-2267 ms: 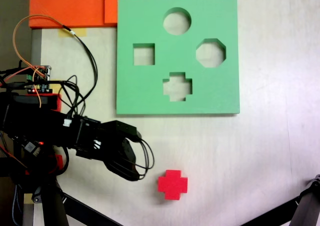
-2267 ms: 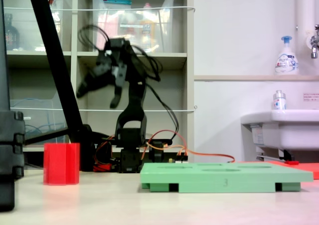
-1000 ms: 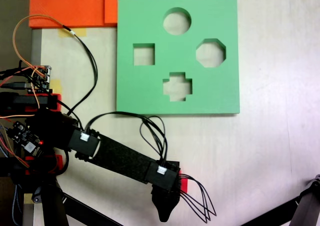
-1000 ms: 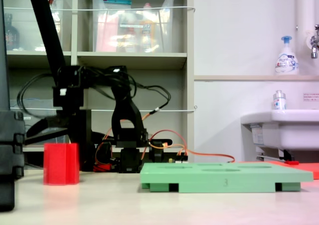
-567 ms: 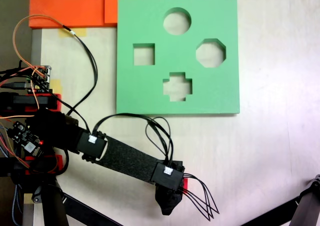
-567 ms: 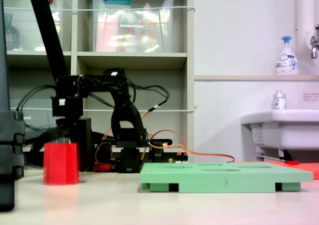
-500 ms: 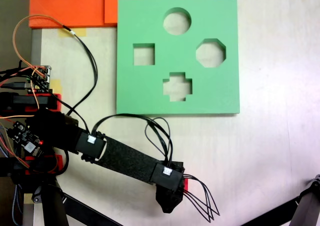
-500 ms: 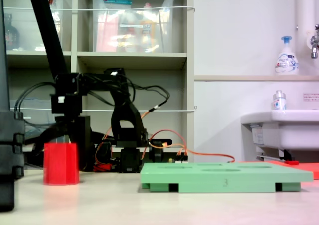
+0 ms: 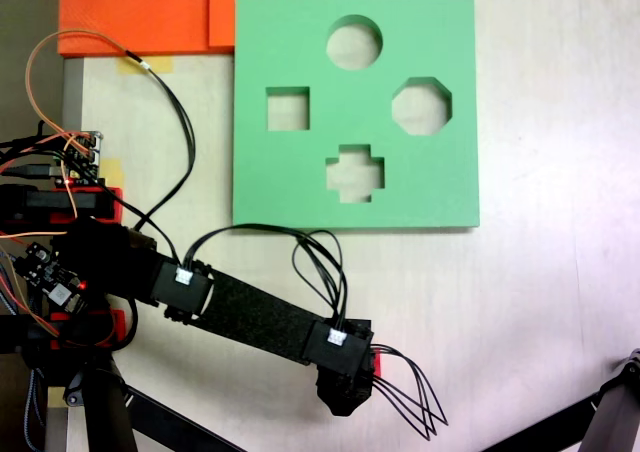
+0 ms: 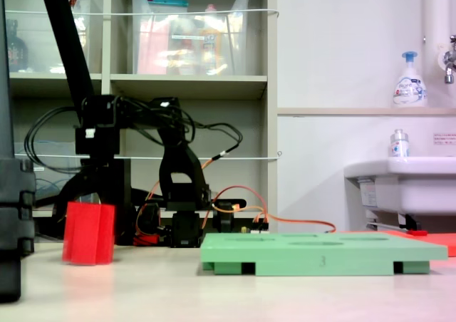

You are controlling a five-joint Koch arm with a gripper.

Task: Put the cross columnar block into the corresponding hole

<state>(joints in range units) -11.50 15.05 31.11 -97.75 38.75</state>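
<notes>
The black arm reaches out low over the pale counter [image 9: 540, 302], its tool [image 9: 345, 397] directly above the small bright red plus-shaped foam block [image 10: 88, 234], which sits slightly tilted on the counter. I cannot tell whether the tool is pinching it. The plus-shaped cutout [image 9: 355, 173] in the flat green square foam board [image 9: 440, 187] is well apart and unfilled.

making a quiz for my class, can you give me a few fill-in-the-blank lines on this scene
1. The foam board is coloured ____.
2. The board has ____ cutouts.
3. In the top-down fixed view, the plus-shaped hole lies directly below the ____ cutout.
4. The cross block is coloured ____.

Missing words: green; four; round; red
</notes>
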